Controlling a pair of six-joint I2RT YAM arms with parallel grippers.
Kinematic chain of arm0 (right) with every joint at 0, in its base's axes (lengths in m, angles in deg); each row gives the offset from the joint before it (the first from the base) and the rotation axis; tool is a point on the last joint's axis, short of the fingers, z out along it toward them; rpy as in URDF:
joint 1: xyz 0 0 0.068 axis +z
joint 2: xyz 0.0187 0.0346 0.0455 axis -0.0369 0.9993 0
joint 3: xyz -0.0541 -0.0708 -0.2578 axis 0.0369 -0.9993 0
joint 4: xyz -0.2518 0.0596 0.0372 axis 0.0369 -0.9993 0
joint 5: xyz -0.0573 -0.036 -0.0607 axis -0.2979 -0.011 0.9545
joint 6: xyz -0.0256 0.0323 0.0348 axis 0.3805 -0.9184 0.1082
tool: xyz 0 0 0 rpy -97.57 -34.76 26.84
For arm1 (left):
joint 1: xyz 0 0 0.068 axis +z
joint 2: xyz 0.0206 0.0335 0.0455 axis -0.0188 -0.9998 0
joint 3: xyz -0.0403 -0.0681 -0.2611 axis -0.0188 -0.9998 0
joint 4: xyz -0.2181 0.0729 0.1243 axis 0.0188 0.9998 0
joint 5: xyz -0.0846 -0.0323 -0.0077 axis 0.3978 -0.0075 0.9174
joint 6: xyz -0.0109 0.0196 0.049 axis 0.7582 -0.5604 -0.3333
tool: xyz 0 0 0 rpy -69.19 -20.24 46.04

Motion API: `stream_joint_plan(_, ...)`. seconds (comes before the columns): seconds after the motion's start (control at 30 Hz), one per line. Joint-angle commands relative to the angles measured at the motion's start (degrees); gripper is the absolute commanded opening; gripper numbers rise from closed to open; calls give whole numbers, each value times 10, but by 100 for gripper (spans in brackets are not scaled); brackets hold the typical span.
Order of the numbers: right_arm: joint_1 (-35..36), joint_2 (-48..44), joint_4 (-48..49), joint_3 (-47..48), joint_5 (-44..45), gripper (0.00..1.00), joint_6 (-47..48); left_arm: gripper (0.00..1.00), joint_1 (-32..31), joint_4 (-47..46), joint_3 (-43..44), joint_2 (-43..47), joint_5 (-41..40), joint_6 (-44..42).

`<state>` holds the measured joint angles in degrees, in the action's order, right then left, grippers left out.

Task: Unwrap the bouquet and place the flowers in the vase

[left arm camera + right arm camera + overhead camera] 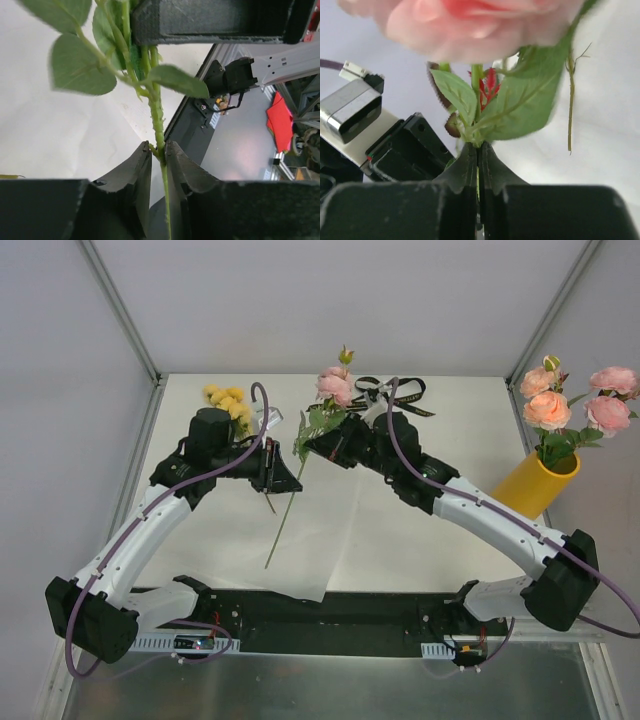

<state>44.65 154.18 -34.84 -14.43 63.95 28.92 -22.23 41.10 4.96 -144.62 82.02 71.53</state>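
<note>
Pinching one pink rose with the right claw: right claw is clamped on the stem just under the bloom, and left claw is opening lower on the same stem. The stem's long axis runs from the far bloom toward the near worktop edge, tail free. The vase stands upright well off right, nearer the right arm. Left is letting go first.
</note>
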Motion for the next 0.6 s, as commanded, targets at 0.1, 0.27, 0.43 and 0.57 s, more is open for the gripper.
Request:
stream_joint_plan(0.1, 1, -61, 13, 15, 115, 0, 88, 67, -5, -26, -13, 30, -38, -13)
stream_joint_plan(0.27, 2, -142, -25, -1, 234, 0, 228, 99, -5, -22, -14, 37, -75, -15)
stream_joint_plan(0.43, 2, -229, -36, 17, 358, 0, 439, 99, -5, -9, -14, 42, -124, -20)
stream_joint_plan(0.57, 2, -279, -60, 55, 431, 0, 621, 99, -5, 7, -7, 45, -154, -28)
